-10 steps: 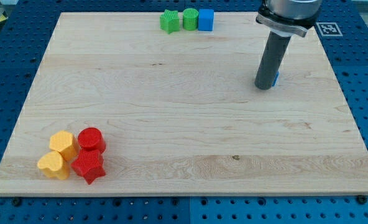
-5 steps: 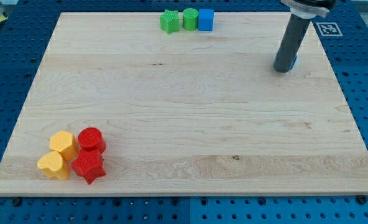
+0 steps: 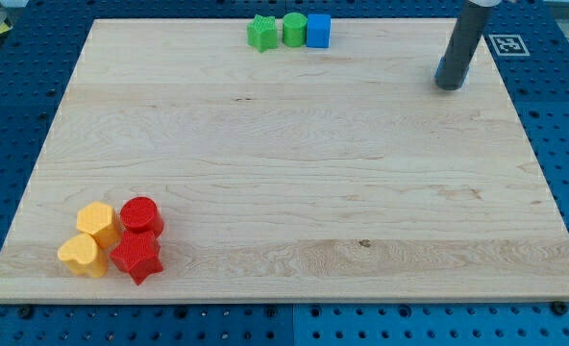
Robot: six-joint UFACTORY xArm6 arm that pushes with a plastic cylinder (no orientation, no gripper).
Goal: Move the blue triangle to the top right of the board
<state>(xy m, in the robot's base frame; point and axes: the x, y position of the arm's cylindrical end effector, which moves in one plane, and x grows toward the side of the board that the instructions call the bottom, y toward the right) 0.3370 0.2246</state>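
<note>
My tip [image 3: 449,87] rests on the wooden board [image 3: 284,163] near its top right corner. The blue triangle [image 3: 439,70] is almost wholly hidden behind the rod; only thin blue slivers show at the rod's left and right edges, just above the tip. The tip touches it or stands right against it.
A green star [image 3: 261,33], a green cylinder [image 3: 294,30] and a blue cube [image 3: 318,30] stand in a row at the top edge, left of my tip. A red cylinder [image 3: 141,214], red star [image 3: 136,257], yellow hexagon [image 3: 98,221] and yellow heart [image 3: 81,256] cluster at the bottom left.
My tip has slid up and to the right, taking the blue triangle with it toward the top right corner. The other blocks have not moved.
</note>
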